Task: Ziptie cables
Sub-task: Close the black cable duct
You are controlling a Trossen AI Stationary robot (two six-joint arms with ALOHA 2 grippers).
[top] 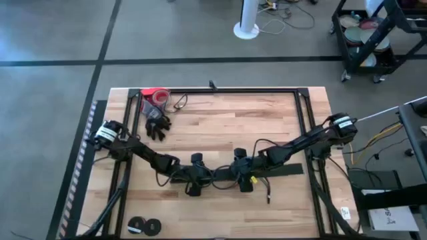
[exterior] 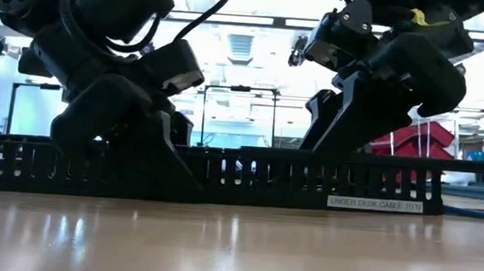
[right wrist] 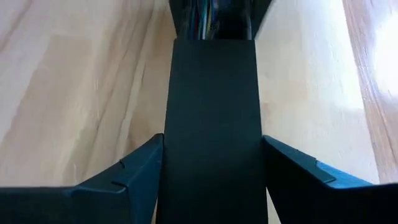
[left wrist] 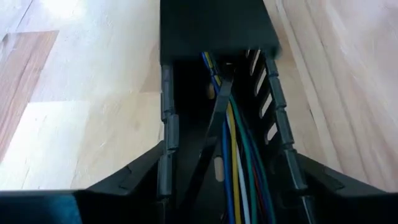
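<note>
The cables (left wrist: pixel 235 155) run lengthwise inside a long black slotted duct (exterior: pixel 222 175) that lies across the near half of the wooden desk (top: pixel 220 127); from the left wrist view I can make out blue, yellow, green and white strands with a dark strap crossing them, packed between the duct's comb-like walls directly between the left jaws. The left gripper (left wrist: pixel 227 186) straddles the open stretch of the duct, its jaws apart, one dark finger (left wrist: pixel 137 174) outside each wall, and whether they actually touch the walls I cannot tell. Further along from it, a flat black cover (right wrist: pixel 211 124) sits over the duct, and the right gripper (right wrist: pixel 211 168) straddles that covered stretch in the same way, jaws apart with a finger on either side, the cables just showing beyond the cover's far edge. From table height both grippers come down onto the duct, which carries a small white label (exterior: pixel 375 204) near one end. Well away from both jaws, at the far left corner of the desk, lie a black glove (top: pixel 157 125) and a red roll (top: pixel 155 97), and two small black rolls (top: pixel 145 226) sit at the near edge.
</note>
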